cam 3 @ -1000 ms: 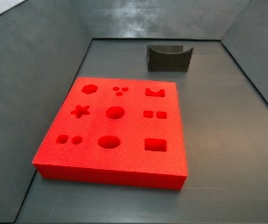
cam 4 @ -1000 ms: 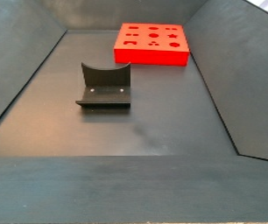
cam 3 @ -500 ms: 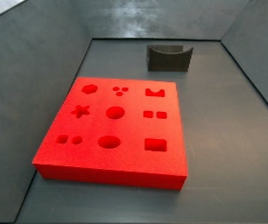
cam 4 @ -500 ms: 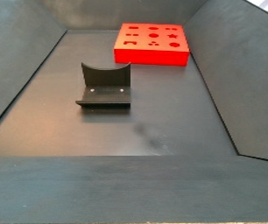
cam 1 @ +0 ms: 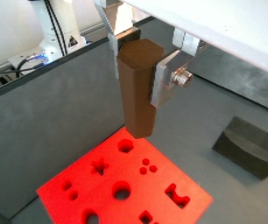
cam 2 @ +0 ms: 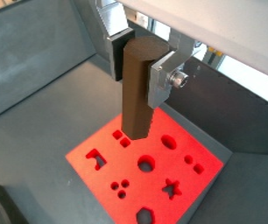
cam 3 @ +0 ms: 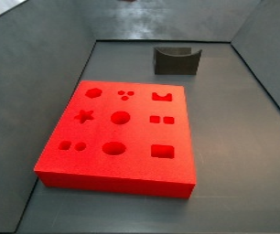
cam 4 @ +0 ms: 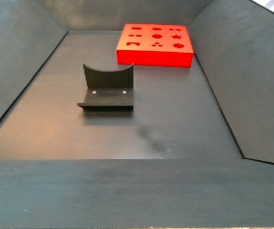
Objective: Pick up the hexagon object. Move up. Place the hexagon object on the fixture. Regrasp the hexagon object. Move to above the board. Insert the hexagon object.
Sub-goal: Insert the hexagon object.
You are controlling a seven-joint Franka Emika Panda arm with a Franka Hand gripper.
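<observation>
My gripper [cam 1: 139,63] is shut on the hexagon object [cam 1: 137,92], a dark reddish-brown six-sided peg that hangs upright between the silver fingers [cam 1: 164,79]. Both wrist views show it, also here [cam 2: 140,87], held well above the red board [cam 1: 107,188], over about the board's middle. The board lies flat on the floor in both side views [cam 3: 118,137] [cam 4: 155,45]. The dark fixture [cam 3: 177,60] with its curved notch stands empty apart from the board, as another side view [cam 4: 106,88] and a wrist view [cam 1: 251,147] also show. The gripper [cam 2: 139,70] is above the frame in both side views.
Grey sloping walls [cam 3: 33,64] enclose the dark floor [cam 4: 151,134] on all sides. The board sits near one wall, and the fixture stands on the floor some way beyond it.
A small dark tip has appeared at the top edge of one side view, above the far wall. The board and the fixture have not moved.
</observation>
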